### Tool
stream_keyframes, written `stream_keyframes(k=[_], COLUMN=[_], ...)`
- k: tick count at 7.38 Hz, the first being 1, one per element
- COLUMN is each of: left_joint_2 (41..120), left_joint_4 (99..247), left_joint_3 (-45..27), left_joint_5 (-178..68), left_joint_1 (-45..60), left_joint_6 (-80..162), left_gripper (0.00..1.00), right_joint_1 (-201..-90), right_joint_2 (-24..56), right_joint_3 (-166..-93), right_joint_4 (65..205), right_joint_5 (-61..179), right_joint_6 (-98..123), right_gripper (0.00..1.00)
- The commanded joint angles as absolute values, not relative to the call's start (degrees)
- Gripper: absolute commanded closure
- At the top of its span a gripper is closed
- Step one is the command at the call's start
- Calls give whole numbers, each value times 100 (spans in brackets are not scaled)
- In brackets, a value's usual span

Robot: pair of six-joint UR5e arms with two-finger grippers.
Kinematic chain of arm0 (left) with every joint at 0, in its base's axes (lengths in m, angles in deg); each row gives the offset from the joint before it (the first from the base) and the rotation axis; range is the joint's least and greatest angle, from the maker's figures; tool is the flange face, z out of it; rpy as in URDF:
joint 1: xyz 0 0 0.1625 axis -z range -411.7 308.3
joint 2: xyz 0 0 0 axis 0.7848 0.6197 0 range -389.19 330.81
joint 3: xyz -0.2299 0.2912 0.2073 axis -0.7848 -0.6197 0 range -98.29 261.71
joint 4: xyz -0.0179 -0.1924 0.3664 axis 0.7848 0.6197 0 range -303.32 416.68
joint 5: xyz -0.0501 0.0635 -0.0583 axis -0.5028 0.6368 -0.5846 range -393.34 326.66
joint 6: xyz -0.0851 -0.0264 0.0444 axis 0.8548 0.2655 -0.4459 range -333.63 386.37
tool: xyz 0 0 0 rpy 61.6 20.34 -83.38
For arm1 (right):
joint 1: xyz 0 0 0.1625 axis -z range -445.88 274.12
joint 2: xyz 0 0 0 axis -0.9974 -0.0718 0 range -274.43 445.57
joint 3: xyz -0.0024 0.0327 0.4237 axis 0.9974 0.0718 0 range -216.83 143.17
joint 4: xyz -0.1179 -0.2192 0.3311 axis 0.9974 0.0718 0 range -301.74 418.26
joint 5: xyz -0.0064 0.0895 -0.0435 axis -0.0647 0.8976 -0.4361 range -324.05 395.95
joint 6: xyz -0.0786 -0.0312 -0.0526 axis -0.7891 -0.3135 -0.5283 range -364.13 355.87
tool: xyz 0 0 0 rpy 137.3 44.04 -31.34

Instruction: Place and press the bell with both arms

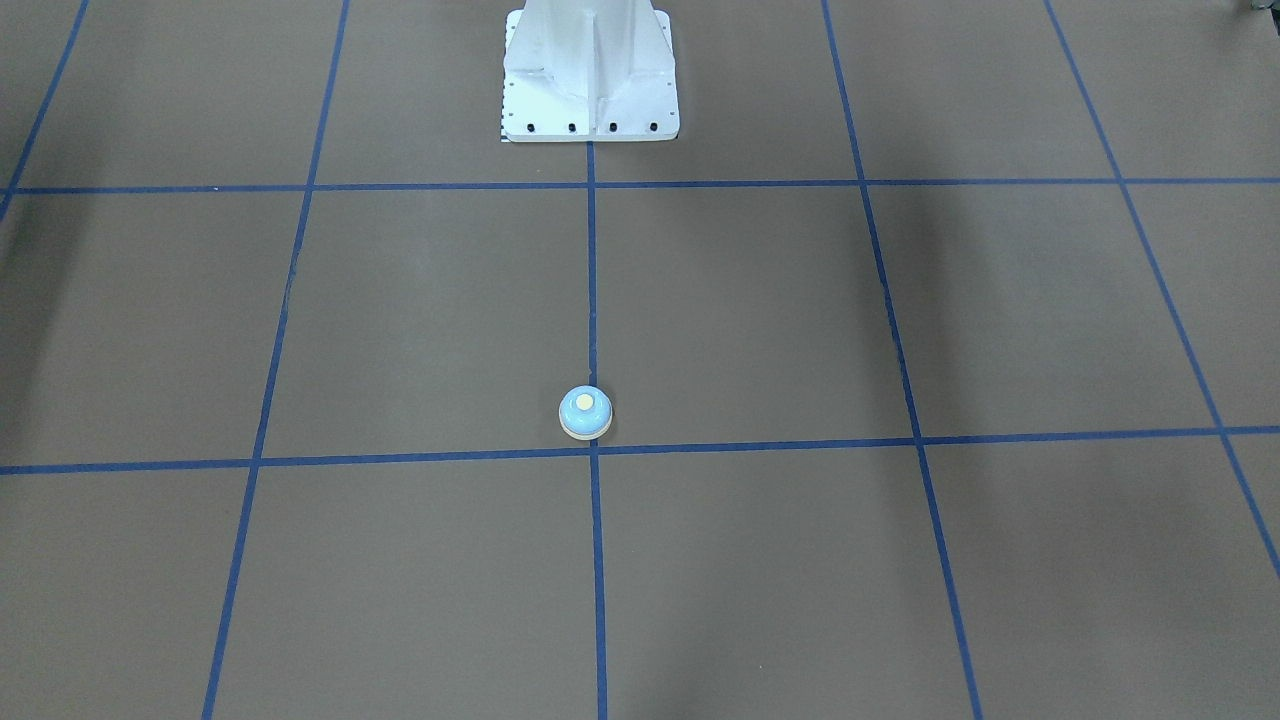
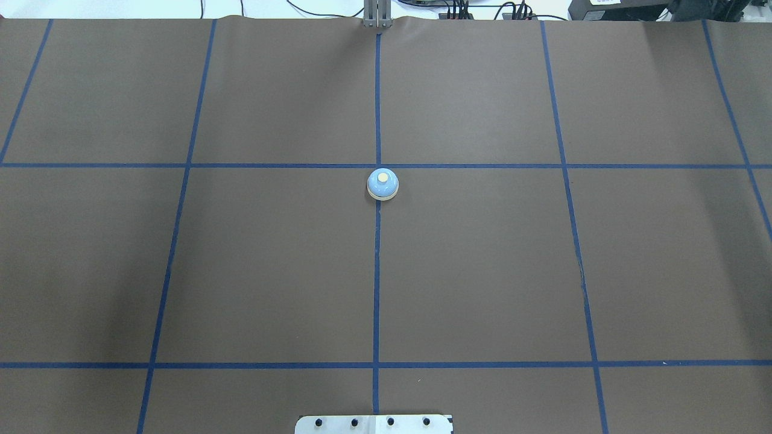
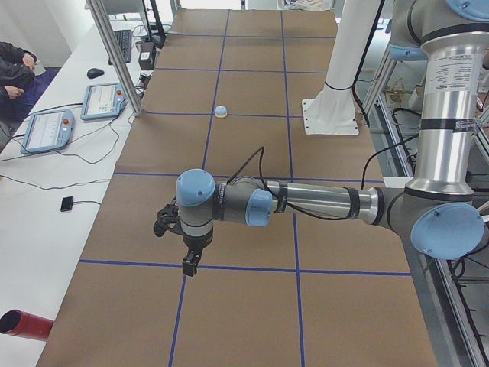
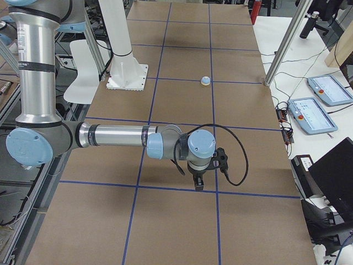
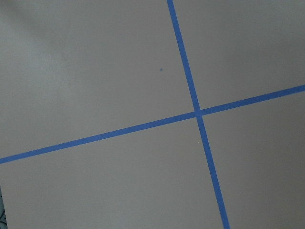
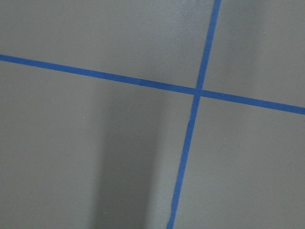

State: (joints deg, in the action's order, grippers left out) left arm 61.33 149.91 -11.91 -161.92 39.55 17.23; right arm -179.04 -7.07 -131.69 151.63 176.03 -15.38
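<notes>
A wide table [image 2: 482,271] covered in brown paper fills the scene, divided into large squares by blue tape lines [image 2: 377,271]. A white bolted pedestal [image 1: 590,75] stands at the robot's edge of the table, on the centre line.

In the side views, two grey-and-silver arms with light-blue joint caps reach out over the table's two ends. The left arm [image 3: 321,200] stretches flat above the paper, and the left gripper [image 3: 189,264] points down over a tape crossing. The right arm [image 4: 116,135] does the same at the opposite end, and the right gripper [image 4: 198,182] hangs well above a tape line. Only these side views show the grippers, so I cannot tell whether either one is released or clenched. Each wrist camera shows only brown paper and a tape crossing.

On a white bench beside the table lie two control tablets [image 3: 48,130], with a seated person [image 3: 15,73] beyond them. A red cylinder [image 3: 23,325] lies at the bench's near end.

The bell [image 1: 585,412] sits upright on the centre tape line, on the robot's side of a crossing and just beside it. It is well apart from both grippers, with paper and tape lines between. It is a small light-blue dome on a round cream base, with a cream button [image 2: 383,177] on top.
</notes>
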Motion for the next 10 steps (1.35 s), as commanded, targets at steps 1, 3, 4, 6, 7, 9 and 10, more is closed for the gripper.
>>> stream_keyframes(k=[1,3,4,6,7,9,10], left_joint_2=[6134,6134,6073,6020,6020,6020,6011], left_joint_4=[14993,15045,15054,15054,15054,15054,15046], left_joint_3=[-1198,-1172,-1189,-1224,-1224,-1207,-1207], left_joint_5=[-16201,-16201,-16201,-16210,-16201,-16201,-16201], left_joint_1=[3953,3944,3944,3944,3944,3944,3935], left_joint_6=[1741,1880,1881,1899,1899,1899,1899], left_gripper=[0,0,0,0,0,0,0], right_joint_1=[-18010,-18019,-18001,-18001,-18001,-17984,-17975], right_joint_2=[-828,-908,-1030,-1005,-996,-970,-970], right_joint_3=[-13272,-13377,-13343,-13193,-13193,-13201,-13193], right_joint_4=[15389,15380,15371,15362,15362,15362,15371], right_joint_5=[17605,17596,17535,17543,17543,17543,17543], right_joint_6=[-1626,-1767,-1758,-1680,-1688,-1670,-1670], right_gripper=[0,0,0,0,0,0,0])
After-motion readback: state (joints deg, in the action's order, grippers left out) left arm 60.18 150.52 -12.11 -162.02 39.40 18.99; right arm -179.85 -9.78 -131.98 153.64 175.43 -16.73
